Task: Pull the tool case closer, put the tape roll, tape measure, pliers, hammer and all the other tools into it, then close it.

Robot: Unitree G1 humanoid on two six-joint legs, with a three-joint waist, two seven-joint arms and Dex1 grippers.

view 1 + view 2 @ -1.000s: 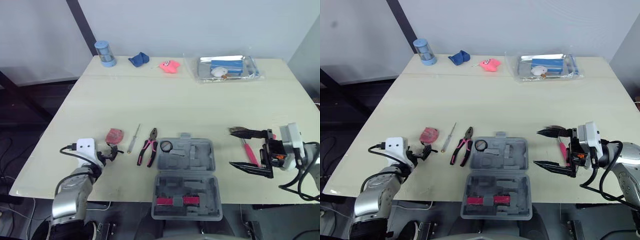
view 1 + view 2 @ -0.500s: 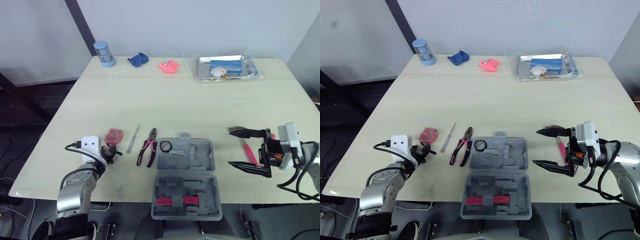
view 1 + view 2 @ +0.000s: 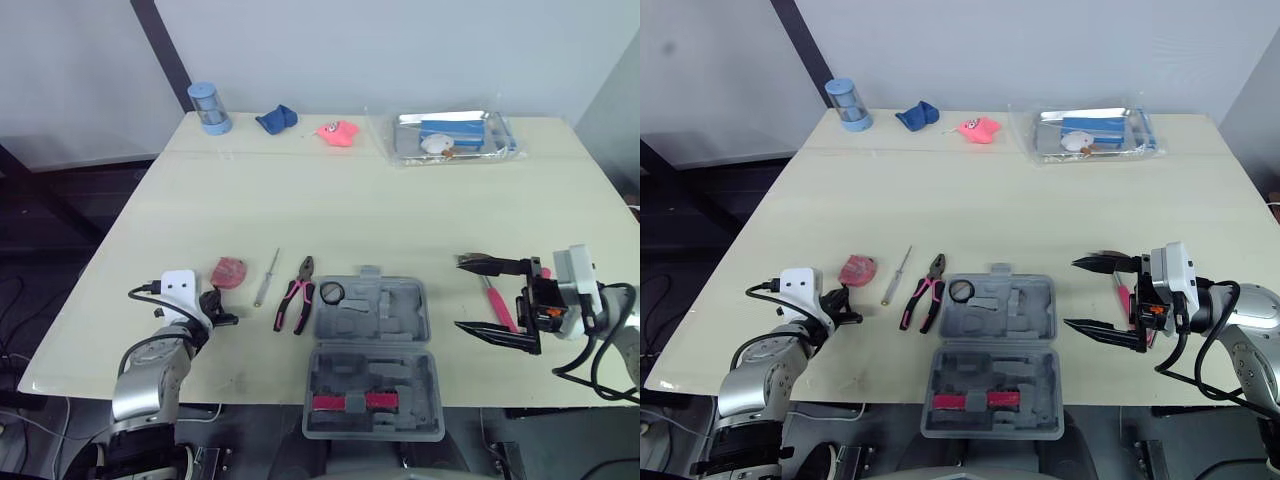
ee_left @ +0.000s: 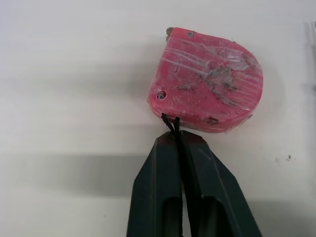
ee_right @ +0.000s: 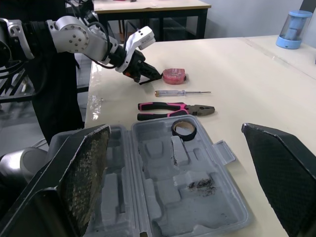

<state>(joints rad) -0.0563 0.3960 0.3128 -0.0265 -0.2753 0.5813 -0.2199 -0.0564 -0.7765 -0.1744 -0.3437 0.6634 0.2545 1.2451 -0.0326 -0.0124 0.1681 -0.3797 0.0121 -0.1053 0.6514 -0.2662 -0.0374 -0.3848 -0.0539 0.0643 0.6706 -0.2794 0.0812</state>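
Observation:
The grey tool case lies open at the table's front edge, with a black tape roll in its far left corner and a red tool in the near half. Left of it lie pink-handled pliers, a thin screwdriver and a red tape measure. My left gripper sits just in front of the tape measure, shut on its thin black cord. My right gripper stands open, right of the case, over the pink-handled hammer.
Along the far edge stand a blue cylinder, a blue cloth, a pink toy and a plastic-wrapped tray. The case's near half overhangs the front edge.
My left gripper's fingers have closed from wide open to shut at the tape measure's cord. The right gripper has hardly moved.

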